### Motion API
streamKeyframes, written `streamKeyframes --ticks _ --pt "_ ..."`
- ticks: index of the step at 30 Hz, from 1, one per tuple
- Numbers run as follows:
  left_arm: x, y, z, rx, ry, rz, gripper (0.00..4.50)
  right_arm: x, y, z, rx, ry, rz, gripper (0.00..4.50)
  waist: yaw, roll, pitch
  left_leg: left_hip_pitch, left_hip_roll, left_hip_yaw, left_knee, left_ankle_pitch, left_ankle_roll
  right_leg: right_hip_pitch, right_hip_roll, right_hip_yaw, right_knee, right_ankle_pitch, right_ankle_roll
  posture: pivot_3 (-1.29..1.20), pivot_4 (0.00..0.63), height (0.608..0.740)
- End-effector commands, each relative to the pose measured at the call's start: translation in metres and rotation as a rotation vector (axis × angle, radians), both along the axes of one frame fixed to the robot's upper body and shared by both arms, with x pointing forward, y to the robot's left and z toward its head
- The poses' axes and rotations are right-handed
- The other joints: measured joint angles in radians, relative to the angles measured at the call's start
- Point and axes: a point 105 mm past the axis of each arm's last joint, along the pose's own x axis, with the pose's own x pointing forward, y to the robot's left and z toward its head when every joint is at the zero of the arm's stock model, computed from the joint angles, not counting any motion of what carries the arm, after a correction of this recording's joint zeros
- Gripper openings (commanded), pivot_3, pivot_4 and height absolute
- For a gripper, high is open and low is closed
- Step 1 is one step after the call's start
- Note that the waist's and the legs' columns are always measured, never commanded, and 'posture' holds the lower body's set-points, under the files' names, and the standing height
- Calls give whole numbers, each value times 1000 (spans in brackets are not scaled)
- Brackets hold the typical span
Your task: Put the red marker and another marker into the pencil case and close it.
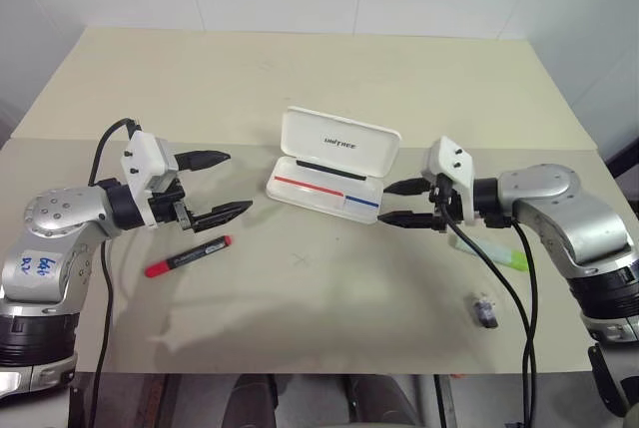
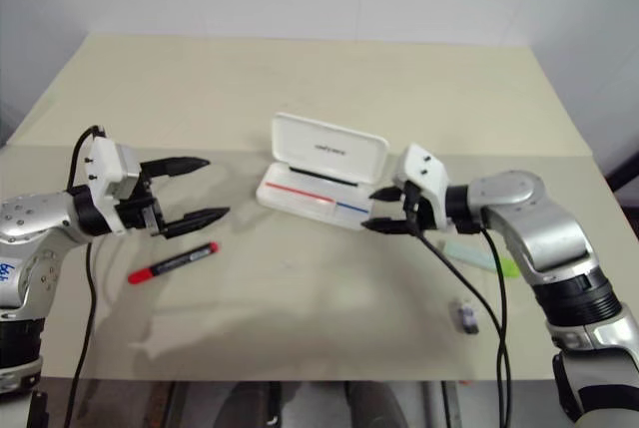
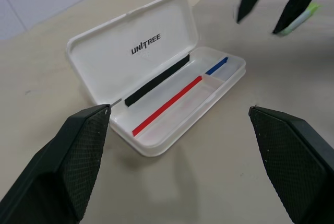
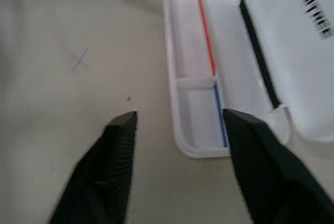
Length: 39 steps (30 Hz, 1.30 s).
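Red marker point(image 1: 188, 256) flat on tabletop point(image 1: 300, 79): light, stiff, slick (pinch mid-barrel). Left gripper point(image 1: 222, 185) and right gripper point(image 1: 401, 203): both released, empty.

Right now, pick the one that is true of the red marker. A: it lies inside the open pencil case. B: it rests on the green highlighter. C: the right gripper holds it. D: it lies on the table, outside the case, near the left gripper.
D: the red marker lies flat on the table, below the open left gripper, apart from the open, empty pencil case.
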Motion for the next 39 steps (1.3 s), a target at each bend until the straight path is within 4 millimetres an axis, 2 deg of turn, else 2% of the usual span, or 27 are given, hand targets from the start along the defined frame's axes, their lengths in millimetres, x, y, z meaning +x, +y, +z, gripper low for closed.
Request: streamKeyframes --ticks 1,5,9,20,24,27,32,36,39 --pt "-3 4 9 23 -36 2 4500 -1 16 10 -1 -38 60 2512 -5 0 0 0 0 0 0 0 0 0 0 0 1 0 0 0 150 740" --pt "-5 5 6 30 -26 0 4500 -2 31 -1 -41 -19 119 2512 -7 0 0 2 0 1 1 1 -1 -1 1 1 6 -1 -1 0 150 740" --pt "-11 5 7 34 -11 -11 4500 7 37 -6 -60 -29 118 2512 -5 0 0 2 0 1 1 1 -1 -1 1 1 8 -1 -1 0 150 740" --pt "-24 6 9 63 18 -25 4500 21 43 -22 -101 -20 135 2512 -7 0 0 2 0 1 1 1 -2 -2 1 1 8 -1 -2 0 150 740" --pt "-26 7 12 71 11 -21 4500 26 35 -40 -181 17 140 2512 -7 0 0 2 0 1 1 1 -2 -2 1 1 8 -1 -2 0 150 740" --pt "-25 7 17 69 -1 -19 4500 35 33 -46 -229 -4 122 1891 -9 0 0 3 0 1 1 1 -2 -1 1 1 8 -1 -2 0 150 740" --pt "-29 6 16 74 23 -34 4500 43 41 -42 -226 -41 119 115 -11 -1 0 3 0 1 2 2 -2 -1 1 1 9 -1 -2 0 150 740" --pt "-28 8 15 75 25 -31 4500 42 43 -40 -231 -70 137 22 -19 -1 0 3 0 1 3 2 -2 -1 1 1 10 -1 -2 0 150 740" --pt "-26 8 16 79 19 -31 4500 26 42 -38 -232 -53 244 22 -25 -1 0 4 0 1 3 2 -3 -1 1 0 12 -1 -2 0 150 740"
